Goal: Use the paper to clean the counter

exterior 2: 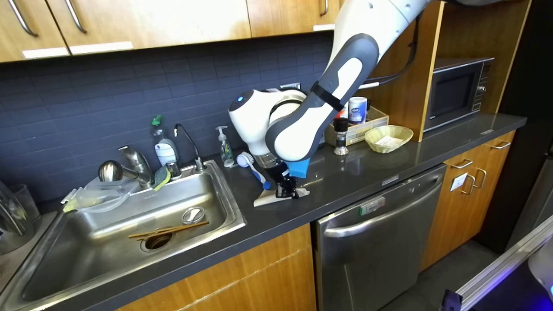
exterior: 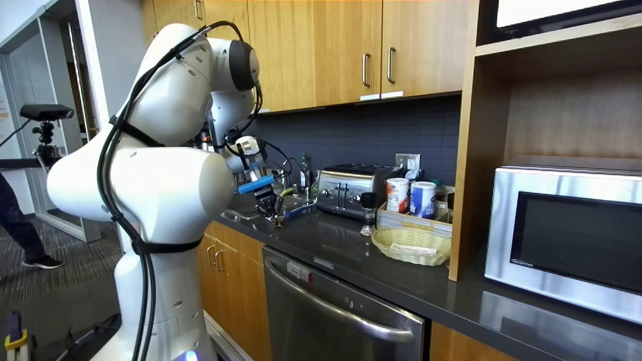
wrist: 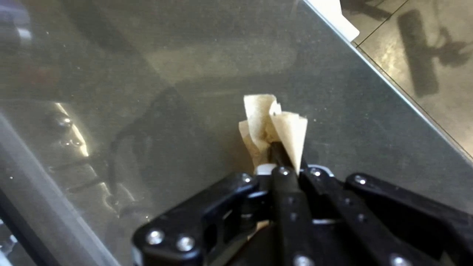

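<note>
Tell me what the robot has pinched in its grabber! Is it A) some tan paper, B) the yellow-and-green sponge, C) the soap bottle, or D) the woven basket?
A, because in the wrist view the tan paper sticks out in crumpled folds from between the closed tips of the gripper, with the dark counter behind it.

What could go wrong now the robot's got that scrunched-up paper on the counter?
The paper looks thin and is bunched in the shut pincer, so it might tear or slip out. Then the hard pincer could scrape the counter. Also, the blue-and-white brush is close by on the side toward the sink, so wiping that way might knock it.
</note>
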{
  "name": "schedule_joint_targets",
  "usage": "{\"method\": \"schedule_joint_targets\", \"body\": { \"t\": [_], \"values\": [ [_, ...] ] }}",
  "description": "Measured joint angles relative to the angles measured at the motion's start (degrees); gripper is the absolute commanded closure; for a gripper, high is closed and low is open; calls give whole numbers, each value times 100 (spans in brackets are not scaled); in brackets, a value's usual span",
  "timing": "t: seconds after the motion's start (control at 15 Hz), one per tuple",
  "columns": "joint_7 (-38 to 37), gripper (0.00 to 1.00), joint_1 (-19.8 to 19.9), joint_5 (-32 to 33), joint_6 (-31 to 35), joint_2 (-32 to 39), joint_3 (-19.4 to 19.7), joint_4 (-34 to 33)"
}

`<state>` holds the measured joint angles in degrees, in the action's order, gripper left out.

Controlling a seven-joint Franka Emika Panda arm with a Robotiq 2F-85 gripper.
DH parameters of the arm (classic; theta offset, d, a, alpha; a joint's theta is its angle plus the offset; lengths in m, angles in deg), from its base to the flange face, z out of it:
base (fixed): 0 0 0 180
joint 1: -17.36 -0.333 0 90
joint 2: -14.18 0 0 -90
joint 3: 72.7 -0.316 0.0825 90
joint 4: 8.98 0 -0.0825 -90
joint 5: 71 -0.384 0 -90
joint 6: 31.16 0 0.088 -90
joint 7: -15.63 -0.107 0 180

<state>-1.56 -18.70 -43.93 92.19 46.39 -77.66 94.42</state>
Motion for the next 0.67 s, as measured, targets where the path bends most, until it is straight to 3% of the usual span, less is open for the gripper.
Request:
{"method": "schedule_joint_targets", "body": {
  "t": [0.67],
  "values": [
    [-369,99,356,0,49,-679,-20,1005]
  ]
}}
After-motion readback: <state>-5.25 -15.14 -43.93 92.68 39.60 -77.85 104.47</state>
